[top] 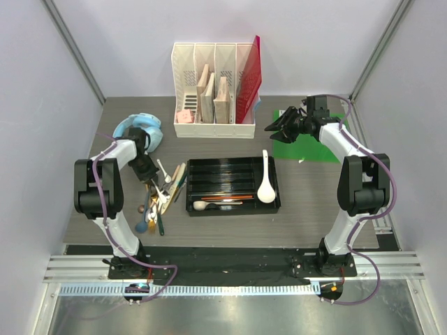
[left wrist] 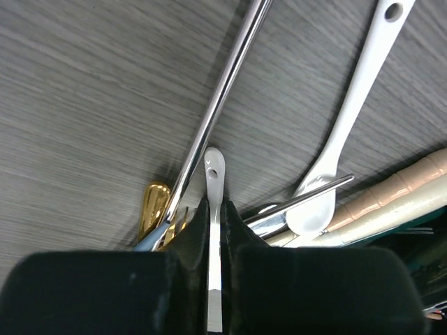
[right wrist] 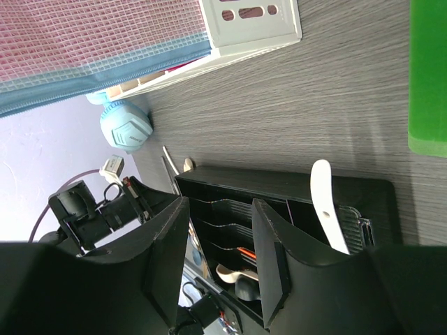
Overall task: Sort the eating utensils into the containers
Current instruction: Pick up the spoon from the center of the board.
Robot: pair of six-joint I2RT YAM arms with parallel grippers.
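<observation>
Currently, a small white spoon (left wrist: 214, 174) is pinched by its handle in the left gripper (left wrist: 214, 209) at the utensil pile (top: 160, 199) left of the black cutlery tray (top: 187, 188); the right gripper (top: 285, 125) is held partly open by the green mat (top: 311, 149).

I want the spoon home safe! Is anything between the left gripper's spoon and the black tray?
The utensil pile lies between the left gripper, shut on a small white spoon, and the cutlery tray. Above it, nothing visible but that gripper.
</observation>
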